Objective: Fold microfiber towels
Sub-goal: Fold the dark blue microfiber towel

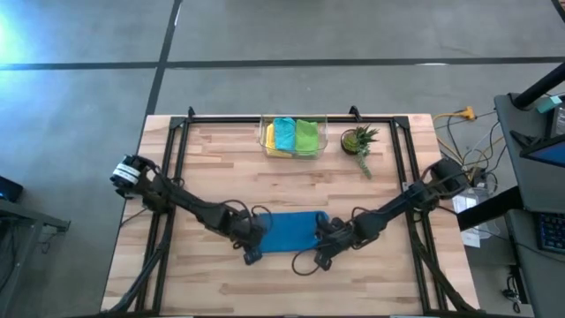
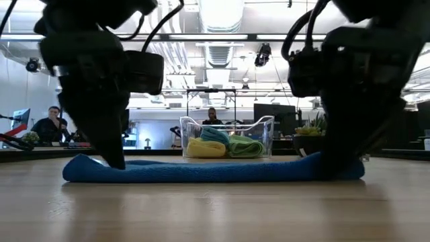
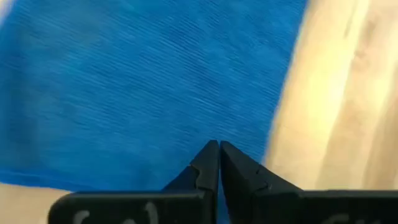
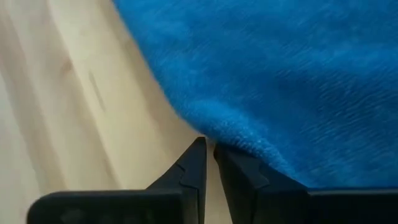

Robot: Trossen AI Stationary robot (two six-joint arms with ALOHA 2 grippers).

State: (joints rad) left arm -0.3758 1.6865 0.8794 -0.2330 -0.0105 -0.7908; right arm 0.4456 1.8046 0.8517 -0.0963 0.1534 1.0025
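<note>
A blue microfiber towel point(image 1: 290, 231) lies flat as a rectangle on the wooden table point(image 1: 221, 177), long side running left to right. My left gripper point(image 3: 219, 148) is shut, tips down at the towel's near left corner point(image 1: 258, 247). My right gripper point(image 4: 209, 148) has its fingers almost together at the towel's near right corner point(image 1: 323, 247). In the low view the left finger point(image 2: 115, 158) and the right finger point(image 2: 334, 168) stand at the towel's two ends. Yellow, teal and lime green towels lie in a clear bin point(image 1: 267, 141) at the far edge. My left gripper's shut tips rest on the blue towel close to its near left corner point(image 3: 205, 134), coming slanting down from the left. The towel lies flat; whether cloth is caught between the tips, I cannot tell. My right gripper's tips meet the towel's rounded edge point(image 4: 214, 134) at the near right corner, slanting down from the right. The towel stays on the table, and I cannot tell whether the edge is pinched.
A small potted plant point(image 1: 359, 141) stands right of the bin. A black frame point(image 1: 291, 117) runs along the far and side edges. Bare wood lies near and far of the blue towel. People sit in the room beyond point(image 2: 50, 124).
</note>
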